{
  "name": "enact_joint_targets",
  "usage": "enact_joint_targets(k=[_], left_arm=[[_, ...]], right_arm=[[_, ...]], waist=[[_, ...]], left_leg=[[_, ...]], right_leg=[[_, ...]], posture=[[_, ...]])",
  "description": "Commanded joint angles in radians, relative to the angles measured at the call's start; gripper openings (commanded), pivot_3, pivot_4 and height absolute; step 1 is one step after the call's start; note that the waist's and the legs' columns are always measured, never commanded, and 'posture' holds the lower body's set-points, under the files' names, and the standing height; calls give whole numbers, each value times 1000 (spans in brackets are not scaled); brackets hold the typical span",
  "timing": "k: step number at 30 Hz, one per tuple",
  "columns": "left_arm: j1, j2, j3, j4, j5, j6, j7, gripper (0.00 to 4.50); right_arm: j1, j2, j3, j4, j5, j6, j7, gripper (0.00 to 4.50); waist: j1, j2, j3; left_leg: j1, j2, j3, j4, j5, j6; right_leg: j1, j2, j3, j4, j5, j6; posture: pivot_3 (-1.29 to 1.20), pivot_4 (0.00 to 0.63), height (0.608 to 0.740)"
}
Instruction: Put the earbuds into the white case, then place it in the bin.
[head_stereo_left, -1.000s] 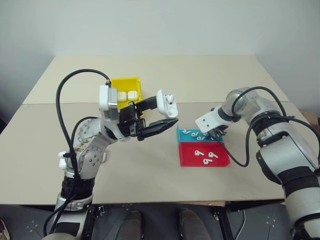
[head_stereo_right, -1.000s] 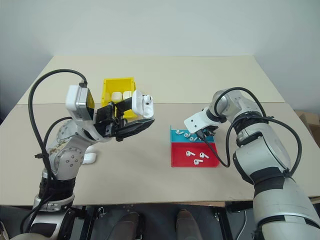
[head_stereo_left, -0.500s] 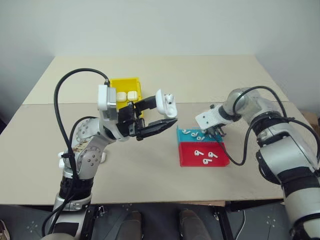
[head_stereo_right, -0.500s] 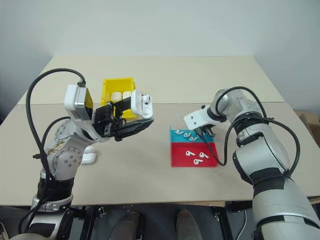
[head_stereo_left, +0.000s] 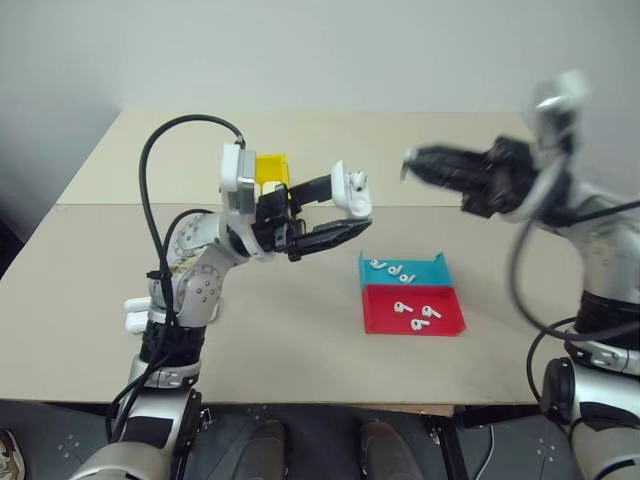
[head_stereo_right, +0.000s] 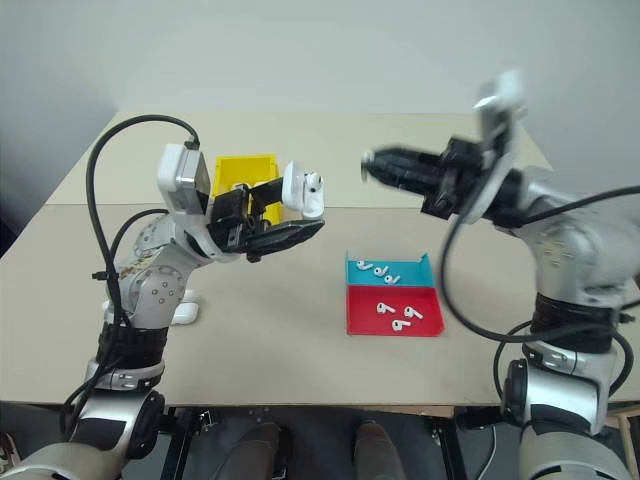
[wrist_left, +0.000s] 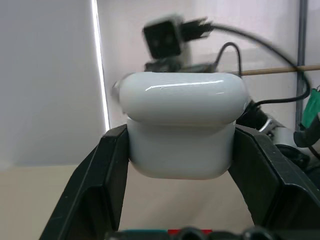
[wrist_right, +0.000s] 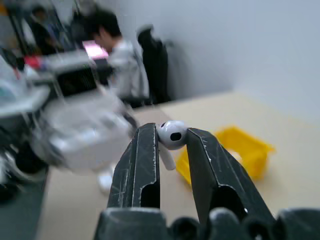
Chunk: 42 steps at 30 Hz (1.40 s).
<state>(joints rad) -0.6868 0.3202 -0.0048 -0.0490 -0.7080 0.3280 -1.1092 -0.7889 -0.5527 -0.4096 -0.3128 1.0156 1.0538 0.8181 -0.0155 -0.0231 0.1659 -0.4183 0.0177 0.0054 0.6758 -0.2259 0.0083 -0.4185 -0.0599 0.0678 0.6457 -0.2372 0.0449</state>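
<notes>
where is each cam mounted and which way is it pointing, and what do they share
Left eye, right eye views: on the head, looking forward and down over the table, both arms, the bin and tray.
Left wrist view: along the left gripper, shut on the white case.
Right wrist view: along the right gripper, shut on an earbud.
Shared: the head views and the left wrist view show the case; the head views and the right wrist view show the bin.

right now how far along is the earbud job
Done: some closed cases already sit in the yellow bin. In hand: the left gripper holds the white case up off the table with one bud seated in it, while the right gripper pinches an earbud in the air. Left: seating it, shutting the lid, binning the case. More earbuds lie in the blue-and-red tray.
</notes>
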Motion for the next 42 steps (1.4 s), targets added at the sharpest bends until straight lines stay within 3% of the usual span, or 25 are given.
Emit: enact_joint_targets(k=[1,4,11,21,28,35,37,42], left_arm=[[-29,-15,-11,-16,3,-5,-5,2785],[-36,-20,-13,-12,3,0,-5,2785],[-43,-16,-10,-8,-1,2,-17,2785],[-35,-12,-5,-23,-3,-2,-21,2785],[-32,-15,-2,-24,2,-9,-20,2785],[-19,2,-7,-8,29,1,-14,2785],[-14,13,-34,5,74,-15,-16,2785],[-38,-3,-93,50,179,-41,22,2785]], right_arm=[[37,30,-64,-116,277,48,-223,600],[69,31,-26,-169,365,33,-347,600],[125,-4,84,-229,333,-11,-434,600],[166,-82,170,-267,242,-79,-385,600],[182,-158,173,-267,227,-101,-327,2947],[205,-267,31,-290,317,-166,-162,2947],[159,-292,48,-287,312,-176,-151,2338],[-62,-352,266,-234,120,-143,-149,687]], waist=[[0,0,0],[0,0,0],[-3,0,0],[-2,0,0],[-1,0,0],[2,0,0],[1,0,0],[-7,0,0]], left_leg=[[-1,0,0,0,0,0],[-3,0,0,0,0,0],[-3,0,1,1,0,1],[-4,0,1,1,0,1],[-4,0,1,1,0,1],[-5,0,1,1,0,1],[-4,0,1,1,0,1],[-2,0,3,0,0,1]], right_leg=[[-1,0,0,0,0,0],[-3,0,0,0,0,0],[-3,1,0,0,0,1],[-3,1,-1,-1,0,1],[-3,1,-1,-2,0,1],[-3,1,-1,-2,0,1],[-2,1,-1,-3,0,1],[-2,2,0,-1,0,1]], posture=[[0,150,740],[0,150,740],[0,150,740],[0,150,740],[0,150,740],[0,150,740],[0,150,740],[0,150,740]])
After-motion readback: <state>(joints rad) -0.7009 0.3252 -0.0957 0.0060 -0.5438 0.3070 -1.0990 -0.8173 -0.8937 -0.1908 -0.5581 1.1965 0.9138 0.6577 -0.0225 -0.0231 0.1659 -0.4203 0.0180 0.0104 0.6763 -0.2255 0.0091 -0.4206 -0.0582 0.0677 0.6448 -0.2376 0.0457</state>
